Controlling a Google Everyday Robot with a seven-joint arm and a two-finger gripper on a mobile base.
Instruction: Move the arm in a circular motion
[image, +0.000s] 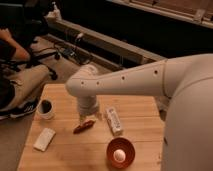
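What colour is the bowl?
Red, in the camera view. The bowl sits on the table; the gripper hangs over the table's middle.

Red object (81, 127) by tool (86, 119); bowl (109, 150), cup (44, 114)

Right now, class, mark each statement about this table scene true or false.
1. The arm's hand hangs just above the table, next to the red object. True.
2. The red bowl is empty. False: a pale round thing lies in it.
3. The dark cup stands near the table's left edge in the camera view. True.
4. The white packet lies inside the bowl. False: it lies on the table, just beyond the bowl.
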